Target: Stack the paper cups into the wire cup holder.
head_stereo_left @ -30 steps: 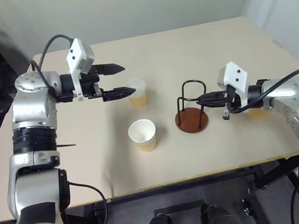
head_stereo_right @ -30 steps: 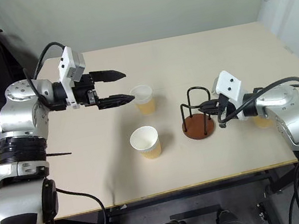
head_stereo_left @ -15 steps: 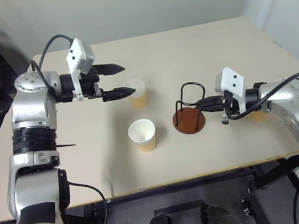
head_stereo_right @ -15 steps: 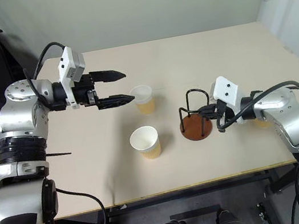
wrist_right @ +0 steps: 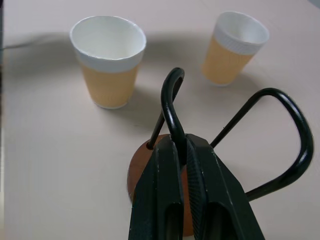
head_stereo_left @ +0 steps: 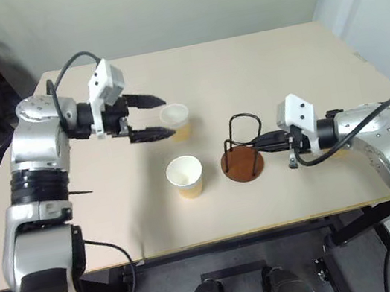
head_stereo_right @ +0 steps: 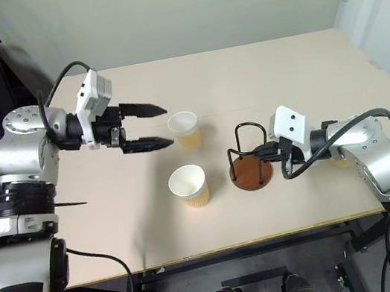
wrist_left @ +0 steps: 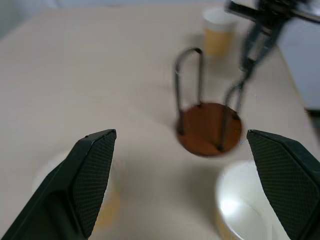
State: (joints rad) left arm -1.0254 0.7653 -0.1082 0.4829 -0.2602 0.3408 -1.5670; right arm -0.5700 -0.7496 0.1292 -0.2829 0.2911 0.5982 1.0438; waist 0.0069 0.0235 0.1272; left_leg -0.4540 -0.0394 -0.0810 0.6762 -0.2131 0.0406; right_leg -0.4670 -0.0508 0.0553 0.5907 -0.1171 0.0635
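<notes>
Beige table [head_stereo_left: 257,67], robot working from its near edge. Right gripper [head_stereo_left: 258,142] is clamped tight on one wire loop of the wire cup holder [head_stereo_left: 242,154]; the right wrist view shows both black fingers [wrist_right: 160,200] pinching the loop just above the round reddish-brown base. The holder stands upright near table centre, slightly right. Left gripper [head_stereo_left: 153,115] spread fully wide, holding nothing, hovering above the table with its fingertips just at 9 o'clock of the far paper cup [head_stereo_left: 176,121]; no contact visible. Near paper cup [head_stereo_left: 185,176] stands upright at 6 o'clock of the far one and at 9 o'clock of the holder, close beside its base but apart. Third paper cup [wrist_left: 219,30] sits beyond the right gripper at 3 o'clock of the holder, mostly hidden behind the right arm in the head views. All cups upright, mouths up, none in the holder yet.
</notes>
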